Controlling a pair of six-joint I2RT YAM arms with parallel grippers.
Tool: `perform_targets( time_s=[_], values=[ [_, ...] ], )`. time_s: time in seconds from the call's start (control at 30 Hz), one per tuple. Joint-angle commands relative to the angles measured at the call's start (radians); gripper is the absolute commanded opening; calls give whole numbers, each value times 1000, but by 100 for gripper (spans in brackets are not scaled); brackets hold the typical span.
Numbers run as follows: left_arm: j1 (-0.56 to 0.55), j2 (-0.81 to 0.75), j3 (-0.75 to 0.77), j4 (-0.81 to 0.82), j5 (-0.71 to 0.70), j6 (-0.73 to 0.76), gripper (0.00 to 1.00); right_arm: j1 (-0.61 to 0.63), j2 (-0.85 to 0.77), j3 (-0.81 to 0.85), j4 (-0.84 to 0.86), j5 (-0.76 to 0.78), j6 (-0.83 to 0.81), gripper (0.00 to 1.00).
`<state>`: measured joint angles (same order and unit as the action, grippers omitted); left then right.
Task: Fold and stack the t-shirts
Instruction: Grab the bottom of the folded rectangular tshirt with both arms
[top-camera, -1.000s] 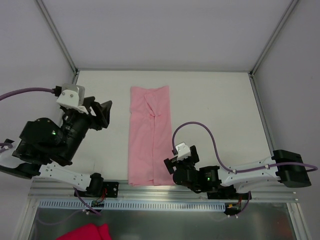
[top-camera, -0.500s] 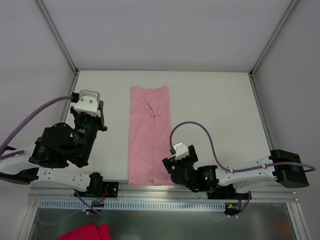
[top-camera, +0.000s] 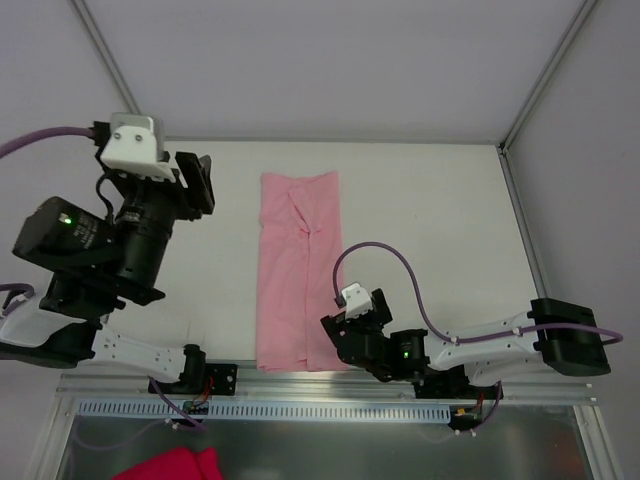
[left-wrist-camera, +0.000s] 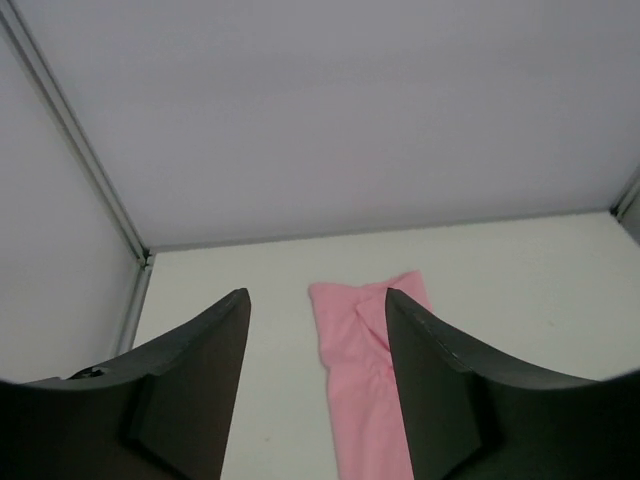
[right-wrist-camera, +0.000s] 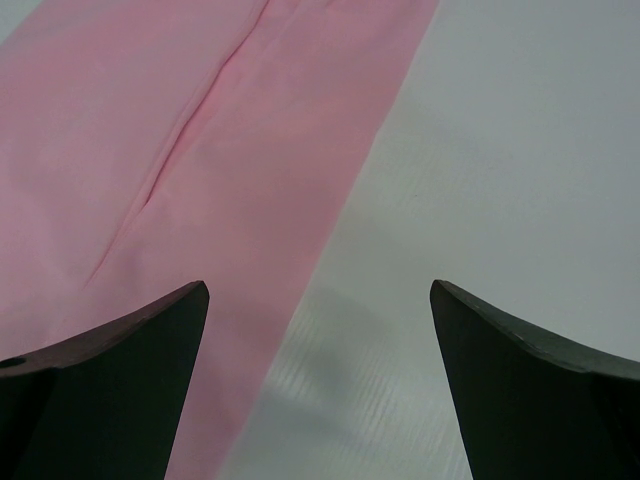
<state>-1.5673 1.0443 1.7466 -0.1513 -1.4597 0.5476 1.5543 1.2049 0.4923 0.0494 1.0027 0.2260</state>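
While both claws stand empty, the t-shirt (top-camera: 298, 270) lies flat in the middle of the table (top-camera: 430, 200) as one long narrow folded strip, running from the far side to the near edge. Right gripper (top-camera: 338, 328) sits low at the strip's near right corner, jaws wide, nothing held. Left gripper (top-camera: 197, 182) is raised and well off to the strip's left, jaws partly apart, nothing between them. Risks, as I judge them: the fabric is thin and layered, so a pinch at that edge may catch only the top layer and peel the fold open. A lift by the right claw alone, with the left so far off, would likely drag the strip askew or bunch it. The near hem is right at the table edge and could slip over. Overhead view alone gives the full strip, both arms and a magenta cloth (top-camera: 175, 465) below the table. Right wrist view alone shows the long crease (right-wrist-camera: 190, 130) up close, one finger over pink and the other over bare table. Left wrist view shows only the strip's far end.
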Motion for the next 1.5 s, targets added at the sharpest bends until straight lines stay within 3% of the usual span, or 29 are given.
perform_targets(
  time_s=[0.0, 0.17, 0.2, 0.23, 0.27, 0.43, 0.53, 0.6, 0.67, 0.7, 0.73, 0.77, 0.8, 0.87, 1.3, 1.37, 1.4, 1.43, 1.47],
  values=[
    [36, 8, 25, 246, 41, 235, 59, -3, 16, 57, 59, -6, -22, 100],
    [39, -124, -169, 170, 79, 17, 57, -2, 1, 39, 72, -13, -25, 100],
    [47, -165, -261, 220, 96, 43, 57, -2, -2, 35, 75, -15, -25, 100],
    [67, -170, -289, 407, 116, 178, 57, -2, -4, 34, 75, -16, -31, 100],
    [79, -167, -291, 483, 124, 237, 58, -2, -7, 35, 73, -16, -33, 100],
    [174, 8, -30, 406, 174, 299, 64, 0, -1, 37, 101, -29, -42, 100],
    [177, 0, -97, 423, 197, 284, 67, 12, -4, 34, 101, -21, -40, 100],
    [210, -50, -210, 566, 234, 337, 70, 18, -27, 22, 99, -16, -39, 100],
    [249, -66, -208, 627, 251, 292, 71, 20, -36, 19, 86, -15, -42, 100],
    [256, -58, -131, 417, 248, 209, 69, 20, -41, 19, 81, -9, -40, 100],
    [256, -50, -81, 256, 249, -25, 67, 23, -51, 14, 79, -7, -37, 100],
    [256, -44, -52, 114, 259, -108, 65, 23, -57, 8, 87, -7, -37, 100],
    [256, -55, -90, 111, 249, -115, 65, 23, -62, 2, 90, -10, -39, 100],
    [254, -91, -172, 257, 236, -9, 65, 23, -68, -6, 93, -4, -37, 100],
    [254, -27, -22, -43, 268, -225, 65, 23, -16, 5, 112, -9, -27, 100],
    [254, -42, -44, -91, 269, -248, 46, 23, -1, 5, 119, -6, -24, 100],
    [254, -47, -42, -152, 269, -353, 33, 21, 14, 14, 115, -1, -25, 100],
    [253, -56, -41, -221, 268, -417, 1, 23, 21, 20, 101, 2, -25, 100],
    [239, -81, -48, -348, 263, -484, 0, 21, 21, 26, 95, 8, -27, 100]
  ],
)
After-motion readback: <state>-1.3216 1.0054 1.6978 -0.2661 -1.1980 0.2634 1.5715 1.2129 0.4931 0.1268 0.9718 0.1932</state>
